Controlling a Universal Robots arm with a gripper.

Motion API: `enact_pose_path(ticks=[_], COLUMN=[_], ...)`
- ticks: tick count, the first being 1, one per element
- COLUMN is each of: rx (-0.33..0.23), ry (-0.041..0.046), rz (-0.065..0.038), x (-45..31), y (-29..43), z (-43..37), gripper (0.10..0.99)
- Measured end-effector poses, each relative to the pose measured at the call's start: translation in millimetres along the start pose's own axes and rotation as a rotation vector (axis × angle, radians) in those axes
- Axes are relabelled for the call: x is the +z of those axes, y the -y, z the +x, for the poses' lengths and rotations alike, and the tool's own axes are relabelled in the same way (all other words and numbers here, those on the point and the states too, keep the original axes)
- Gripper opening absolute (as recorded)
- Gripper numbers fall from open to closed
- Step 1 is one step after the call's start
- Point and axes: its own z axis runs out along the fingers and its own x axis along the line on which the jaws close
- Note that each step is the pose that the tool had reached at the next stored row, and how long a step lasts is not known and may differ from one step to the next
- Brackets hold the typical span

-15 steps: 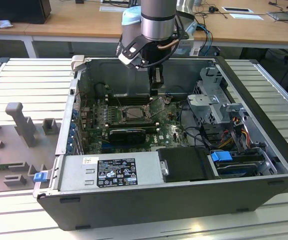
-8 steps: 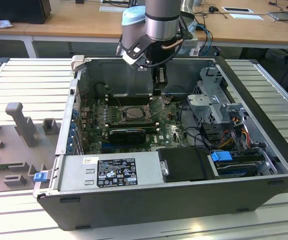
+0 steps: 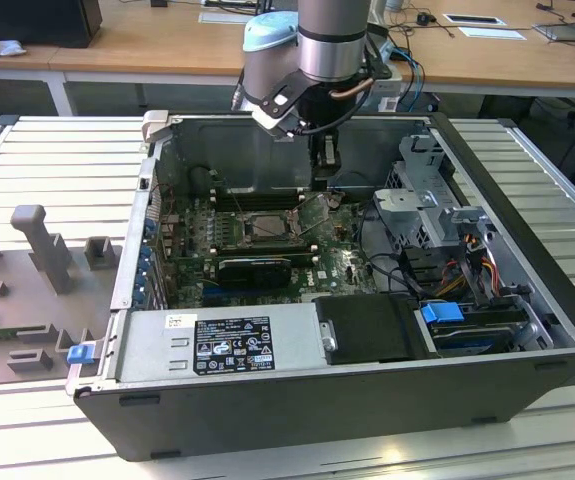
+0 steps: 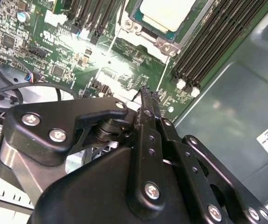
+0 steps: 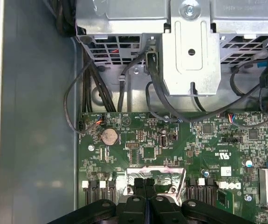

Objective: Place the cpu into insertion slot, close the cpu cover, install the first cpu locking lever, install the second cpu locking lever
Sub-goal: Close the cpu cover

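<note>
Second wrist view: pale beige square cpu [image 4: 167, 11] lies flat in silver-rimmed insertion slot [image 4: 164, 44]; gripper [image 4: 145, 92] clenched empty nearby.

The cpu [image 4: 164, 11] runs off the second wrist view's edge.

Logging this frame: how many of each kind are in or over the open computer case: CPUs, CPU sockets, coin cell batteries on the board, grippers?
cpu: 1
insertion slot: 1
coin cell battery: 1
gripper: 1
Total: 4
</note>
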Motion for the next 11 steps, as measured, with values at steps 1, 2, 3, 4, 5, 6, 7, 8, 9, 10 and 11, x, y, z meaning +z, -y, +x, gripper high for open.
enact_pose_path(ticks=[1,2,3,4,5,6,7,8,9,10,11], rx=[0.0,0.0,0.0,0.0,0.0,0.0,0.0,0.0,0.0,0.0,0.0], ry=[0.0001,0.0001,0.0,0.0,0.0,0.0001,0.0,0.0,0.0001,0.0002,-0.0001], rz=[0.0,0.0,0.0,0.0,0.0,0.0,0.0,0.0,0.0,0.0,0.0], x=[0.0,0.1,0.1,0.3,0.4,0.5,0.6,0.6,0.6,0.8,1.2], y=[-0.5,-1.3,-2.2,-3.8,-5.6,-7.4,-8.7,-9.2,-9.3,-9.5,-9.6], z=[0.0,0.0,0.0,0.1,0.1,0.1,0.1,0.1,0.1,0.1,0.1], gripper=[0.106,0.106,0.106,0.106,0.106,0.106,0.106,0.106,0.106,0.106,0.106])
